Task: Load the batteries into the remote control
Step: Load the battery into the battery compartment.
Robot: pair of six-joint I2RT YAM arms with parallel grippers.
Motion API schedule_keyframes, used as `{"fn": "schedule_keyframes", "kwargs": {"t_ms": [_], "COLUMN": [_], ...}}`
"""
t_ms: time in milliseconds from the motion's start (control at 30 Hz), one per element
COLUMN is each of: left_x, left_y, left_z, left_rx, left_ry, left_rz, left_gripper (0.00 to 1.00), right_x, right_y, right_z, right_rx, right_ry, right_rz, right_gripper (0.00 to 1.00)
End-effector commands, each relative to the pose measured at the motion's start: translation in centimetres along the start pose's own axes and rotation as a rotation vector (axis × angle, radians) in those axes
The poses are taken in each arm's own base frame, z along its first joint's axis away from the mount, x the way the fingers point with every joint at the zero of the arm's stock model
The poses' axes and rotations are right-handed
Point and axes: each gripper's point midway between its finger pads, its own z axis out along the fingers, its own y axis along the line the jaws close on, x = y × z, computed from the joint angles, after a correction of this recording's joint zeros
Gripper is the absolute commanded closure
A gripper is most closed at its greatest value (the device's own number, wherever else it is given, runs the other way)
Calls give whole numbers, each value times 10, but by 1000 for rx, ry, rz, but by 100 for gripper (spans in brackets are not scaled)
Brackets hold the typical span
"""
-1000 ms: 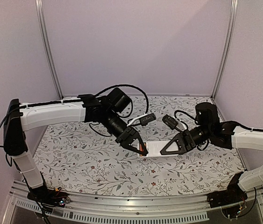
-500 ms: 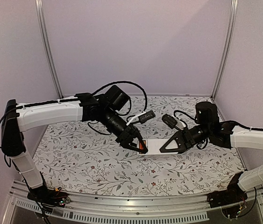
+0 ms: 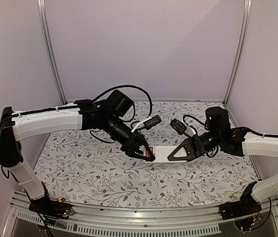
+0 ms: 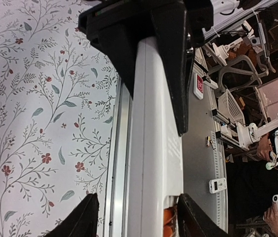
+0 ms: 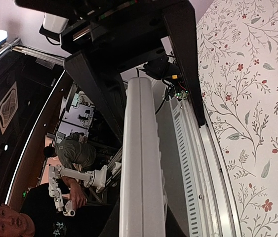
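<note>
The remote control [image 3: 161,154], a slim white bar, hangs above the table between both arms. My right gripper [image 3: 172,155] is shut on its right end; in the right wrist view the remote control [image 5: 141,163] runs lengthways between my fingers. My left gripper [image 3: 147,153] is open around the other end. In the left wrist view one finger [image 4: 82,219] stands apart from the remote control [image 4: 153,148], and the other sits beside the open compartment. Two orange batteries [image 4: 169,223] lie side by side in that compartment, seen from above as an orange spot [image 3: 150,152].
Below lies the floral tablecloth [image 3: 94,173], with lilac walls at the back and sides. An aluminium rail [image 3: 143,217] runs along the near edge by the arm bases. Cables loop from both wrists above the table's back half.
My left gripper's jaws have spread apart from shut at the battery end. Both arms and the remote have barely moved. The right grip is unchanged.
</note>
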Motion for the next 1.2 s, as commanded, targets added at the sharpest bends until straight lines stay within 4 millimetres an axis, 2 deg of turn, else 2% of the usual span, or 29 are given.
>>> {"fn": "schedule_keyframes", "kwargs": {"t_ms": [0,367,500,800,1100,1167], "left_x": [-11,-19,-16,-3,-2,-1], "left_y": [-7,-12,-9,12,31,31], "left_z": [-7,-20,-21,-22,-25,-25], "left_rx": [7,65,59,15,-54,-58], "left_ry": [-63,-137,-135,-132,-137,-133], "left_rz": [29,-2,-16,-83,-114,-116], "left_gripper": [44,37,39,54,78,80], "right_x": [-11,-8,-8,-11,-12,-11], "right_y": [12,2,1,8,9,8], "right_z": [1,1,0,-1,-2,-3], "right_rx": [-1,55,64,59,70,74], "right_ry": [-12,-2,-4,-12,-17,-15], "right_rz": [-94,-99,-103,-127,-126,-121], "right_gripper": [100,100,100,100,100,100]}}
